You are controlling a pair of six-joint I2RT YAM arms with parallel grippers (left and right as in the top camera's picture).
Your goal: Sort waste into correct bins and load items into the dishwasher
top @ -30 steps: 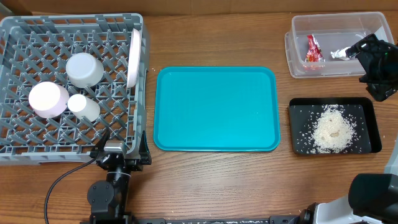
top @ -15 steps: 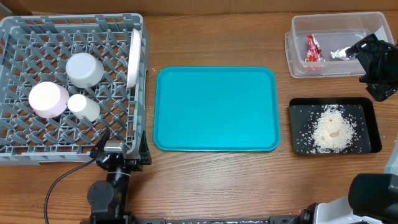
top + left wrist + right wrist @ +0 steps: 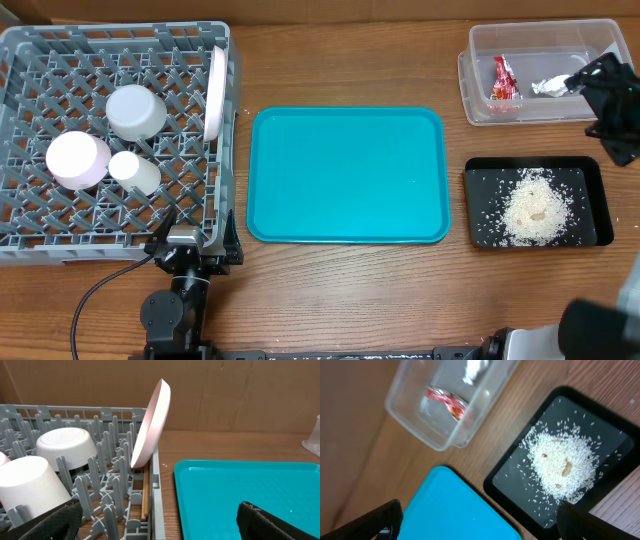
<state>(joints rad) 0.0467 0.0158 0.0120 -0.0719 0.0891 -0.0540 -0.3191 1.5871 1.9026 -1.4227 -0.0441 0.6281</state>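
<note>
The grey dishwasher rack (image 3: pixel 60 40) holds the white plate (image 3: pixel 214 90) on edge, two pale bowls (image 3: pixel 136 110) (image 3: pixel 78 160) and a small cup (image 3: pixel 134 172). In the left wrist view, chopsticks (image 3: pixel 145 495) lie along the rack's right wall under the plate (image 3: pixel 152 425). My left gripper (image 3: pixel 160 527) is open at the rack's near corner and holds nothing. The clear tub (image 3: pixel 530 115) contains the red wrapper (image 3: pixel 503 78) and white tissue (image 3: pixel 547 86). Rice (image 3: pixel 535 207) is heaped in the black tray (image 3: pixel 485 195). My right gripper (image 3: pixel 600 95) hovers open at the tub's right end.
A bare teal tray (image 3: pixel 347 175) lies mid-table between the rack and the two bins. Brown cardboard stands behind the rack in the left wrist view. The left arm's base and cable (image 3: pixel 170 310) sit at the front left.
The right arm has drifted slightly to the right, away from the tub. The left arm and all objects stay as they were.
</note>
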